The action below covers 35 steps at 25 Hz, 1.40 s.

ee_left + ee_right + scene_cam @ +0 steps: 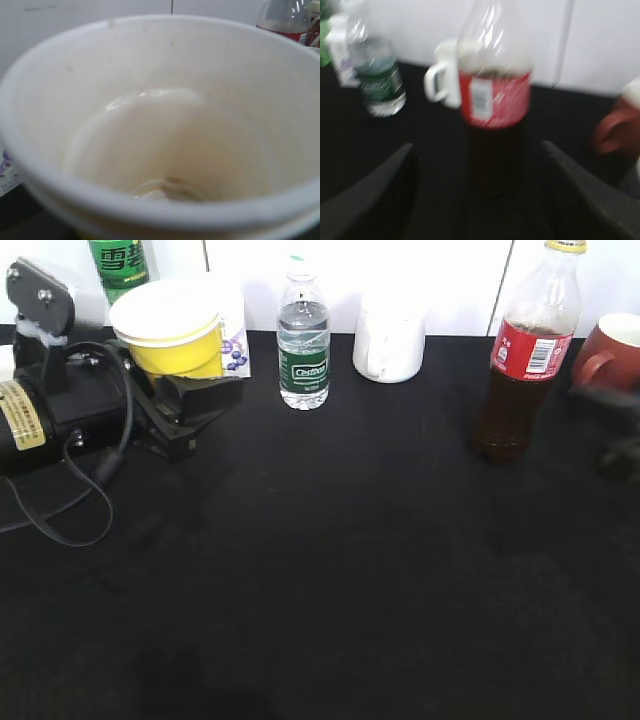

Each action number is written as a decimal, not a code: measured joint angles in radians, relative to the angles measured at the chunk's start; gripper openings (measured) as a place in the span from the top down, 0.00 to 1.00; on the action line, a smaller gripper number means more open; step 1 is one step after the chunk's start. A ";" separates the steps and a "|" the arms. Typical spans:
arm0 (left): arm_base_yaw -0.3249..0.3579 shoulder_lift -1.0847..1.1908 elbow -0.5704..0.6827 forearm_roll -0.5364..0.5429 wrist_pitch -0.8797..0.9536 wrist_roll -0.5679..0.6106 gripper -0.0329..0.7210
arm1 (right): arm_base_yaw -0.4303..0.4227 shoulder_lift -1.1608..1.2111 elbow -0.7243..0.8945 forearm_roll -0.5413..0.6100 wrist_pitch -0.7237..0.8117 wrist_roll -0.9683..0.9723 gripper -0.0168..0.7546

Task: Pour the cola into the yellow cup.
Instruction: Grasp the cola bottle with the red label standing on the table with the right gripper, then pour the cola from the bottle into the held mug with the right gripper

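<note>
Meanwhile left tool (190, 390) clamps yellow cup (172, 328); right tool (480, 200) gapes before cola (494, 100), water bottle (303, 345) between.

We count three bottles: one cola bottle (527, 350), one water bottle (303, 340), one green bottle (119, 265). Two mugs: one white (389, 343), one reddish-brown (612, 350). One yellow cup (172, 327). One small carton (233, 345).

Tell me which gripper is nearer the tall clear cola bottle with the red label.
Right. The right gripper faces the tall clear cola bottle with the red label, jaws open either side, apart from it. The left gripper is across the table, holding the small yellow plastic cup.
</note>
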 joint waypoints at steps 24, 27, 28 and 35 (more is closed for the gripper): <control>0.000 0.000 0.000 0.000 -0.007 0.000 0.37 | 0.000 0.646 -0.336 0.033 -0.319 -0.053 0.32; 0.000 0.000 0.000 0.000 -0.007 0.000 0.37 | 0.000 0.646 -0.337 0.030 -0.324 -0.053 0.35; 0.000 0.000 0.000 0.000 -0.007 0.000 0.37 | 0.000 0.647 -0.337 0.030 -0.326 -0.053 0.35; -0.001 0.000 0.000 0.081 -0.011 -0.004 0.37 | 0.000 0.602 -0.336 -0.187 -0.346 -0.065 0.35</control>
